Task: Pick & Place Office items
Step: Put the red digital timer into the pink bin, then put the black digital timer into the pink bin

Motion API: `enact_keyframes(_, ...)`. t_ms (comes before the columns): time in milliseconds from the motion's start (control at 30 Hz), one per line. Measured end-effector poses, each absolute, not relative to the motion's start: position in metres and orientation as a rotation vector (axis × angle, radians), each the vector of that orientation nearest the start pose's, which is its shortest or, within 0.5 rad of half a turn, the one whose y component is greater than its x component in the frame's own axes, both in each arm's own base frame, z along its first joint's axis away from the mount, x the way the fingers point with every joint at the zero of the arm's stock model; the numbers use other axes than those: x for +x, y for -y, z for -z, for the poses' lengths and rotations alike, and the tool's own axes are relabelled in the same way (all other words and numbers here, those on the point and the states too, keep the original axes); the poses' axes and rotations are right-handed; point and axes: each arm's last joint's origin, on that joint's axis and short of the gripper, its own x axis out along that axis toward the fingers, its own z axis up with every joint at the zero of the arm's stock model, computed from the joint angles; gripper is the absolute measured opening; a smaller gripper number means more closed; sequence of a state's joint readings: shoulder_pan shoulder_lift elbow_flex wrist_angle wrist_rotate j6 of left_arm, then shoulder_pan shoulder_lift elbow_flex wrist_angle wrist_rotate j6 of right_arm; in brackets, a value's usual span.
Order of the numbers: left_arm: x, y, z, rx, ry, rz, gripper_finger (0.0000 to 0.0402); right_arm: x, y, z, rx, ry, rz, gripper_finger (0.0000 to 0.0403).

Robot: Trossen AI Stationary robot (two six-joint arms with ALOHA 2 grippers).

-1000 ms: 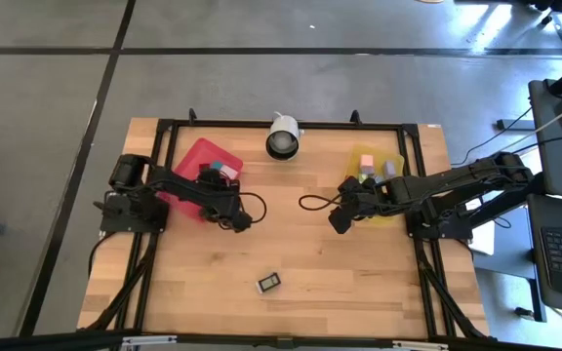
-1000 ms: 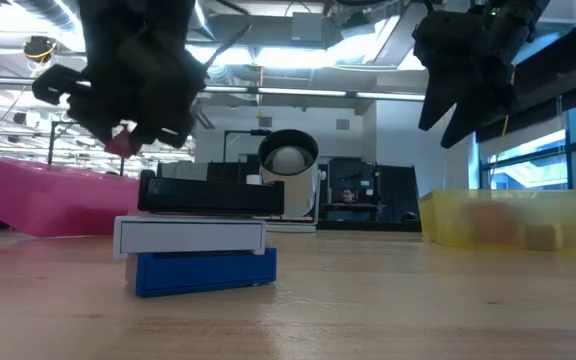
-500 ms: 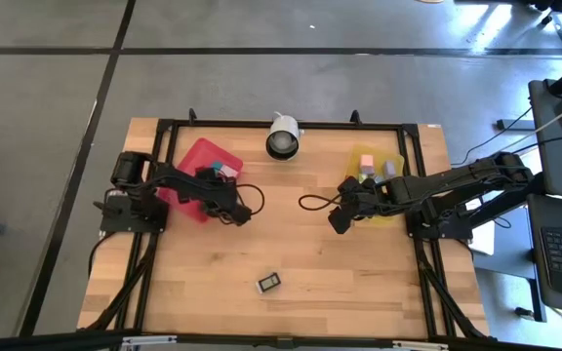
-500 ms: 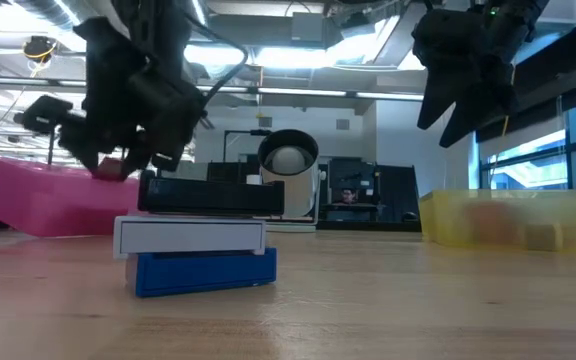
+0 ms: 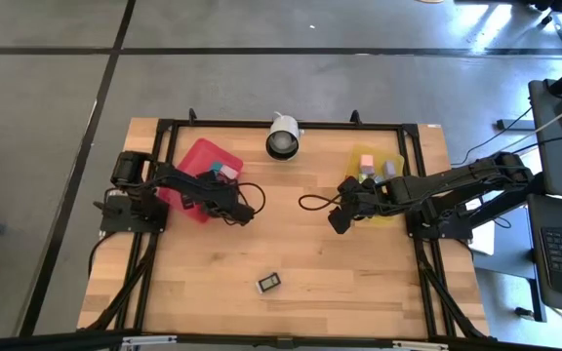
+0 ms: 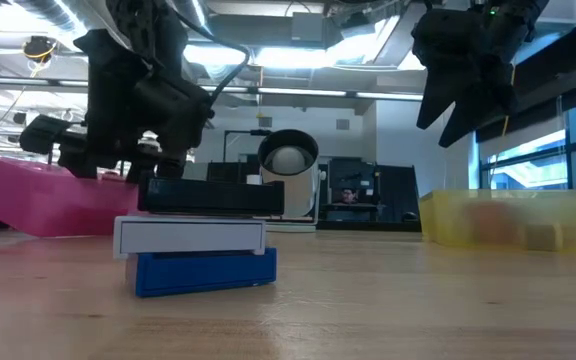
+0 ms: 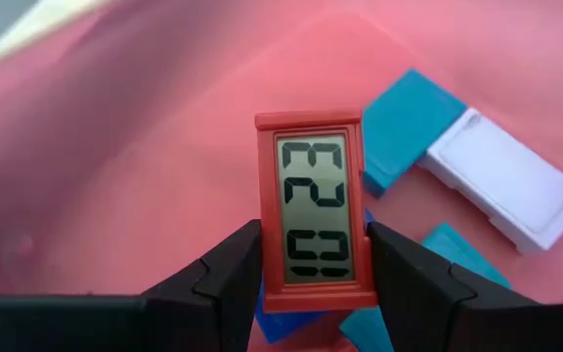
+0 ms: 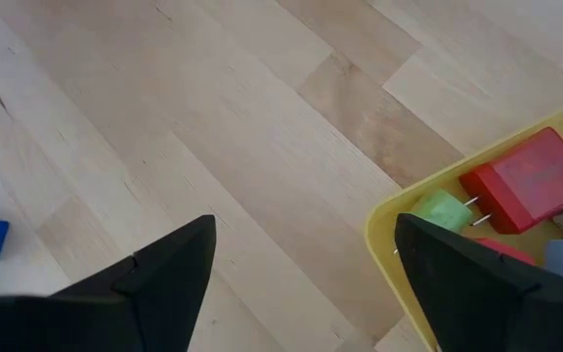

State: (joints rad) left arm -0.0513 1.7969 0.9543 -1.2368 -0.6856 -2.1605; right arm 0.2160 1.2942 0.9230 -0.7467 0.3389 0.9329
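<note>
Office items mostly lie sorted in the red plastic tray and yellow plastic tray; the left gripper grasps a small red-framed digital clock over the red one, the right gripper hangs released, and a black, white-labelled piece remains on the wooden table.

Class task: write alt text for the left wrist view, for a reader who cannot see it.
The left gripper holds a small red clock with a grey digit display upright between its two dark fingers, above the red tray. Teal pieces and a white piece lie in the tray behind it.
</note>
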Motion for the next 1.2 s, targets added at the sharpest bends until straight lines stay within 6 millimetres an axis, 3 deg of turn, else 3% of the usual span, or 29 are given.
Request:
enact_keyframes(267, 0.251, -0.005, -0.141, -0.745, -0.570, -1.878, 0.0181, 0.236, -0.042, -0.239, 0.534, -0.920, 0.587, 0.0317)
enact_keyframes(833, 0.267, -0.004, -0.156, -0.800, -0.545, -1.838, 0.0255, 0.236, -0.042, -0.239, 0.535, -0.917, 0.586, 0.0317)
enact_keyframes(1000, 0.275, 0.002, -0.172, -0.765, -0.575, -1.804, 0.0283, 0.236, -0.042, -0.239, 0.535, -0.917, 0.586, 0.0317)
enact_keyframes(1200, 0.294, 0.030, -0.205, -0.695, -0.530, -1.636, 0.0299, 0.236, -0.042, -0.239, 0.536, -0.916, 0.586, 0.0317)
